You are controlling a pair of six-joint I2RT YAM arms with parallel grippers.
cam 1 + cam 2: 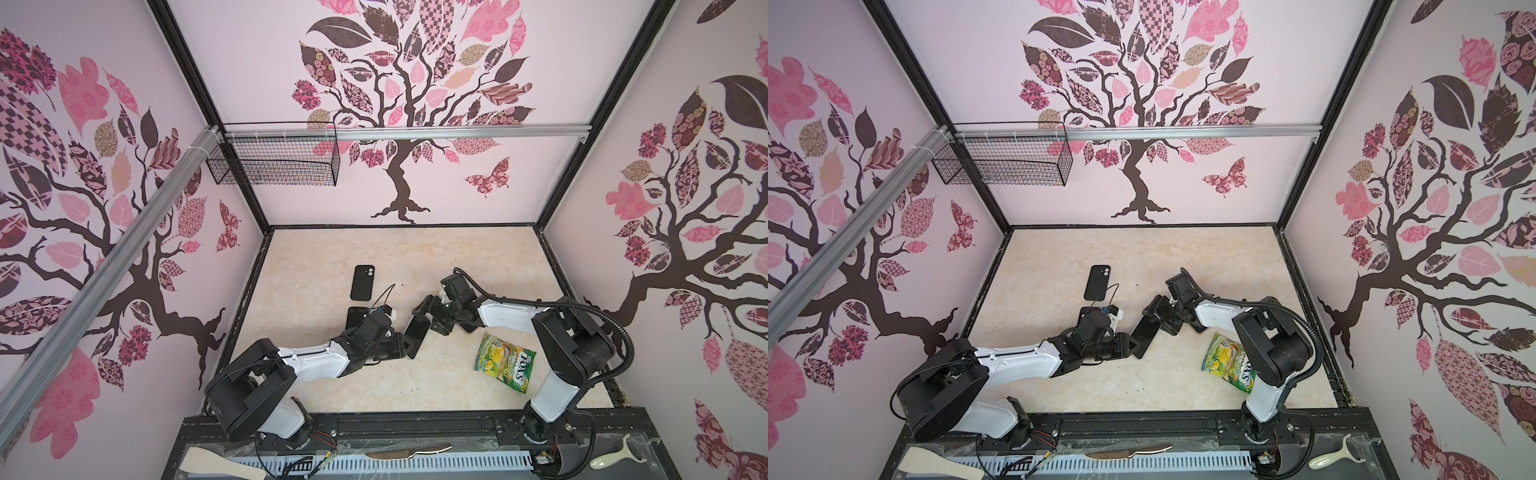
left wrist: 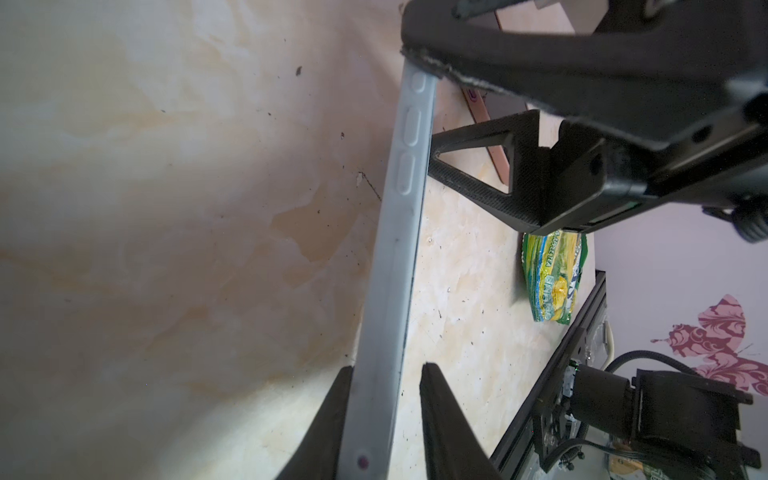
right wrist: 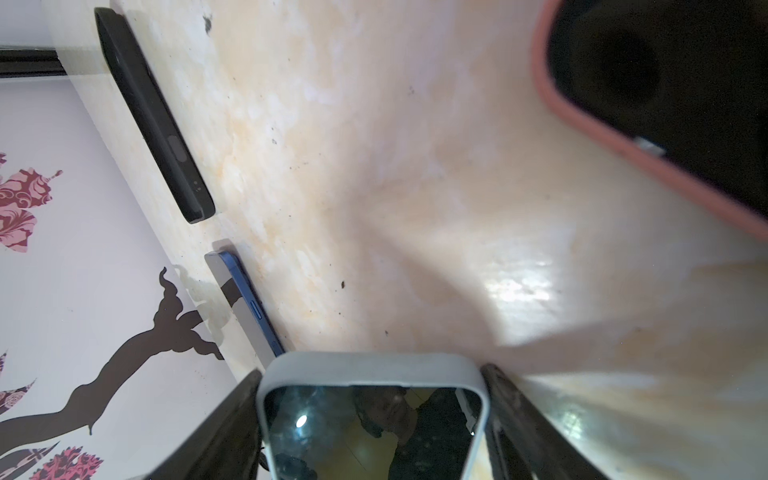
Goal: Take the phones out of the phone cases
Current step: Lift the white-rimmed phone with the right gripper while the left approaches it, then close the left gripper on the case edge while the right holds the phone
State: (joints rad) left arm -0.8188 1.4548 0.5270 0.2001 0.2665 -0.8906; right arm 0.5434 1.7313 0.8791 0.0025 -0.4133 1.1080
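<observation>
Right end effector [image 3: 372, 419] pinches the phone case [image 2: 401, 232] aloft; left end effector [image 2: 387, 368] straddles its edge, seemingly unclamped.

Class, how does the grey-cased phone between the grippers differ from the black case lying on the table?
The grey-cased phone is held tilted by the right gripper; the black case lies flat, untouched. The grey-cased phone shows its screen; the black case shows its camera side. Both are slim, round-cornered rectangles.

Left arm [image 1: 311, 361] and right arm [image 1: 503, 318] reach low toward mid-table, forearms near level. Right gripper [image 3: 374, 424]: jaws wide, pressed on both sides of the case [image 3: 370, 365]. Left gripper [image 2: 388, 415]: jaws straddle its thin edge, one finger touching, the other just clear.
</observation>
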